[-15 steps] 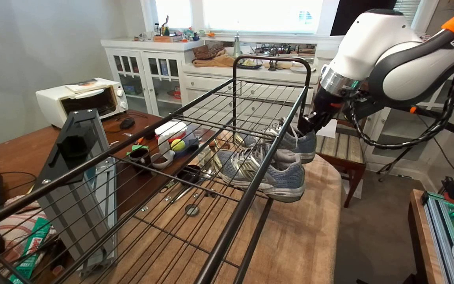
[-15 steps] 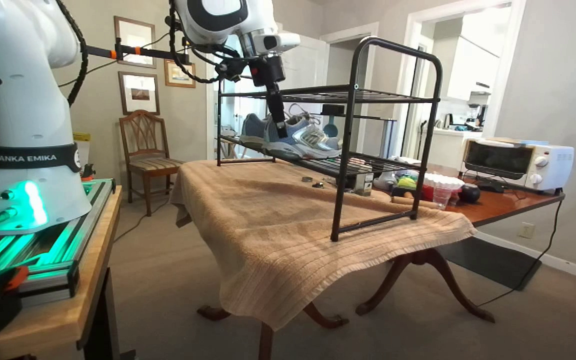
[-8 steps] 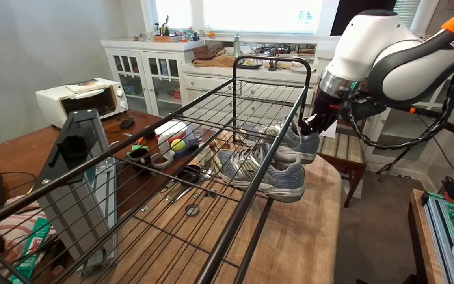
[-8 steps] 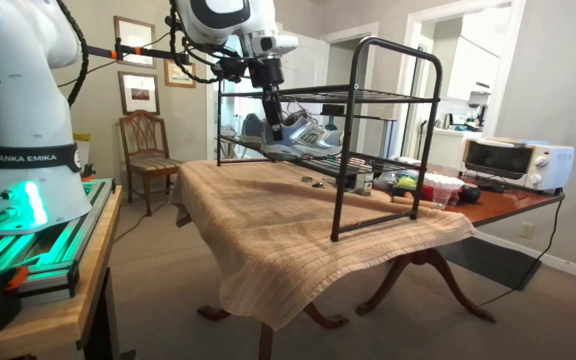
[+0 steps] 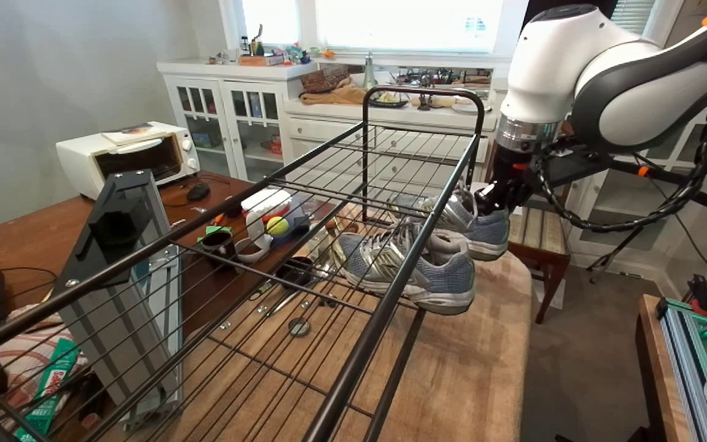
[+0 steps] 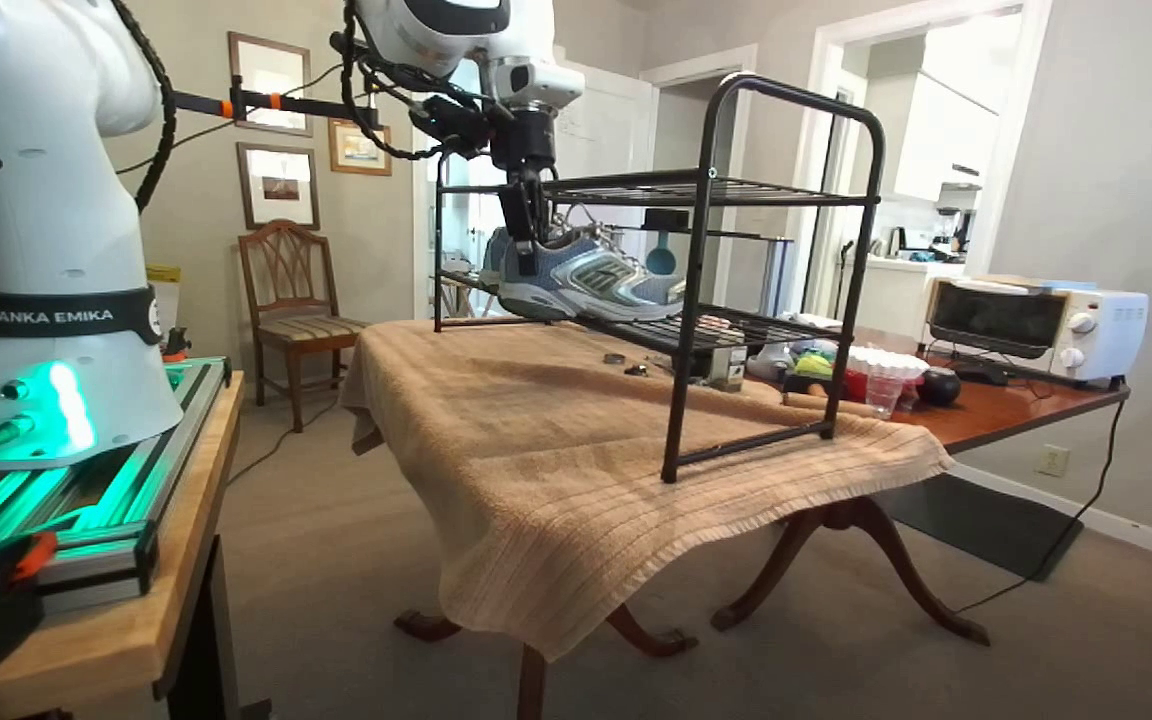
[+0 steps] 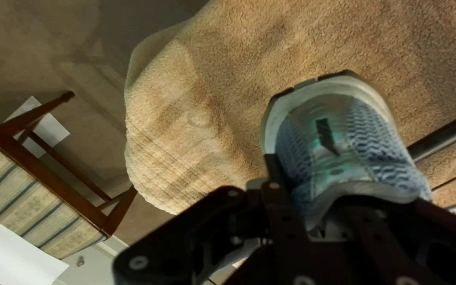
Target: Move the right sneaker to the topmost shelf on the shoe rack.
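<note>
The right sneaker (image 5: 487,229), grey and pale-blue mesh, is on the lower wire tier of the shoe rack (image 6: 688,330), its heel jutting past the tier's edge toward the robot. It also shows in an exterior view (image 6: 591,278). My gripper (image 6: 533,252) comes down from above and is shut on the heel end, with one finger outside the shoe and the other hidden inside. In the wrist view the sneaker (image 7: 374,132) sits between the fingers (image 7: 306,185). The near-identical mate (image 5: 442,279) stands beside it. The topmost shelf (image 5: 353,368) is above both shoes.
The rack's end loop (image 6: 796,92) rises above the top tier. The table wears a tan towel (image 6: 536,420). Cups, a tennis ball (image 5: 277,225) and a grey metal frame (image 5: 117,276) are behind the rack. A chair (image 6: 296,310) stands beyond the table.
My gripper has moved back toward the robot base and become more upright. The right sneaker has slid with it, its heel further out past the tier edge. The mate has not moved.
</note>
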`<move>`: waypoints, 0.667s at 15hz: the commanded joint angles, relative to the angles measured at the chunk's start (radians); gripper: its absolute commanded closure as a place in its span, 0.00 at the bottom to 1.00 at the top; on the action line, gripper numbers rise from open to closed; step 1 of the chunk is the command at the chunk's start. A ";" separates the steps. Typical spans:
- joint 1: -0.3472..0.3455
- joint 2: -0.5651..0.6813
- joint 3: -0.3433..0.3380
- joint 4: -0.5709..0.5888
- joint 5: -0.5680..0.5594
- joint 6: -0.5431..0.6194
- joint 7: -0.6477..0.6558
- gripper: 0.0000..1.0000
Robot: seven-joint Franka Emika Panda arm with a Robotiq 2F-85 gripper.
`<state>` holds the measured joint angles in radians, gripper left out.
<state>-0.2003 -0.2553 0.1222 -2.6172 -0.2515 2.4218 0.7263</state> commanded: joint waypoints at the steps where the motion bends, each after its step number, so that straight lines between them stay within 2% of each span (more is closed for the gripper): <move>1: 0.043 -0.062 0.010 0.013 0.001 -0.095 0.078 0.97; 4: 0.074 -0.115 0.011 0.017 0.020 -0.162 0.086 0.97; 10: 0.124 -0.208 -0.003 0.076 0.077 -0.471 0.004 0.97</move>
<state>-0.1066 -0.4053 0.1331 -2.5708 -0.2222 2.0899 0.7877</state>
